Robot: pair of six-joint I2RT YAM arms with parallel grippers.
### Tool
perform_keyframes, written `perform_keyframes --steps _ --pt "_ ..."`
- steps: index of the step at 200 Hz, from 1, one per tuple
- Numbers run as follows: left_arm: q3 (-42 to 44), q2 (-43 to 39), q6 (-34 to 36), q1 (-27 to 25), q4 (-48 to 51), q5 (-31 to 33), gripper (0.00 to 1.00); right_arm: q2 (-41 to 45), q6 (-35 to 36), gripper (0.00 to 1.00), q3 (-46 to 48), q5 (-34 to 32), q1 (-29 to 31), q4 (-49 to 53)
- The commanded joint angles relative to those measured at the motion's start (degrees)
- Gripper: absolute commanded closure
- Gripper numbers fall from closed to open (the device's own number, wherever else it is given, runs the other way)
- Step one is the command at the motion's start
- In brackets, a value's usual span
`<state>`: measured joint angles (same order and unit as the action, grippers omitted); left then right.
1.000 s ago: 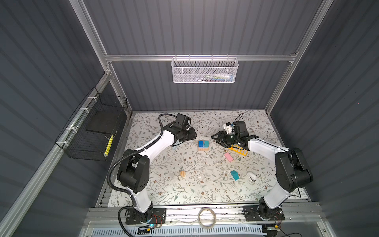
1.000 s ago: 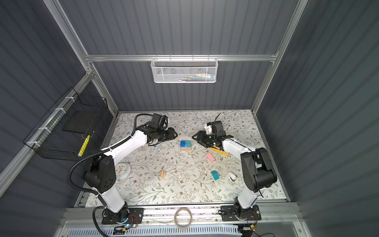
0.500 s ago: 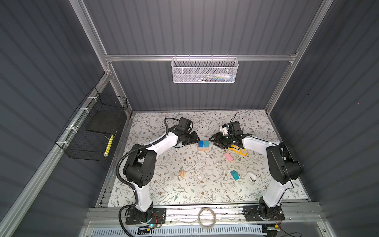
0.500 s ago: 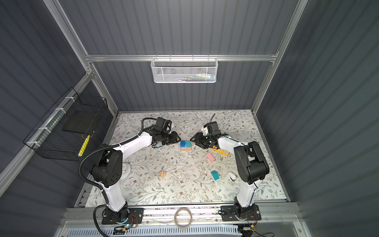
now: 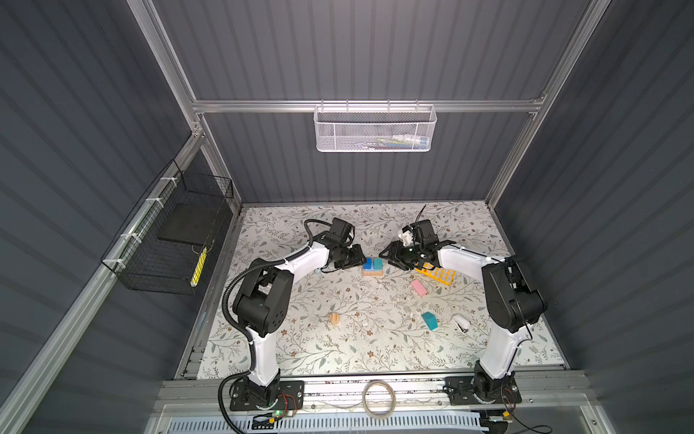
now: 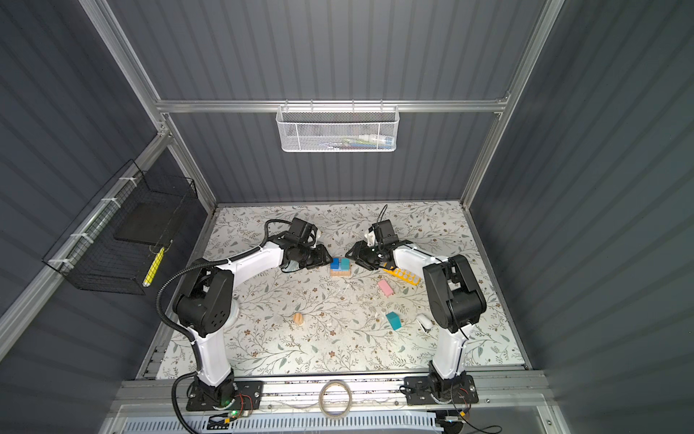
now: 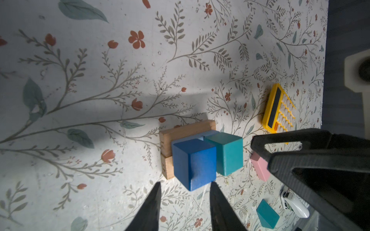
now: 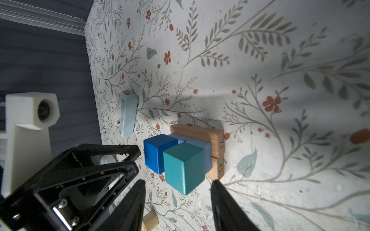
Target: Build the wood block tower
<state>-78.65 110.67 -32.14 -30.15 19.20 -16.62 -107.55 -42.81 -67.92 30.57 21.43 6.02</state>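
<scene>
Part-built wood block tower (image 5: 372, 265) at the far middle of the floral surface (image 5: 338, 349). Done: two plain tan wooden bars (image 7: 187, 128) as base, light blue block (image 8: 192, 141) across them, dark blue wooden cube (image 7: 194, 162) and teal wooden cube (image 7: 228, 154) side by side on top. Apparently yet to place: pink oblong block (image 5: 418, 288), teal pointed roof piece (image 5: 429, 320), small tan piece (image 5: 335, 318), all loose nearer. Left end effector (image 7: 185, 185) spread, flanking the dark blue; right end effector (image 8: 177, 183) spread around the teal; nothing pinched. Since one second earlier: both drawn in beside the stack.
</scene>
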Motion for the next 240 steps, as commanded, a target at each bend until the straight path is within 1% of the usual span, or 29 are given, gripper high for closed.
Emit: perform_keyframes --steps 1,6,13,125,202,207,240 --pt "-1.7 1.4 0.0 0.4 -0.2 -1.4 0.6 -0.9 1.4 0.45 -2.2 -1.4 0.5 2.4" --pt "-3.5 1.6 0.0 0.4 -0.1 -1.4 0.6 -1.0 1.4 0.45 -2.3 -1.4 0.5 2.6" --pt "-4.0 1.8 0.0 0.4 0.1 -1.4 0.6 -1.1 1.5 0.45 -2.5 -1.5 0.5 2.9" --pt "-6.3 4.8 -0.2 0.4 1.9 -1.8 0.59 -2.8 1.8 0.45 -4.1 -1.3 1.1 3.9" --pt "-6.4 5.3 -1.2 0.4 2.1 -1.8 0.59 -3.6 1.8 0.45 -4.7 -1.2 1.6 4.2" --pt "-6.5 5.4 -1.3 0.4 2.1 -3.5 0.59 -3.8 1.7 0.45 -4.7 -1.2 1.6 4.3" --pt "-6.5 5.3 -1.5 0.4 2.0 -3.7 0.59 -4.0 1.7 0.46 -5.1 -1.2 1.7 4.5"
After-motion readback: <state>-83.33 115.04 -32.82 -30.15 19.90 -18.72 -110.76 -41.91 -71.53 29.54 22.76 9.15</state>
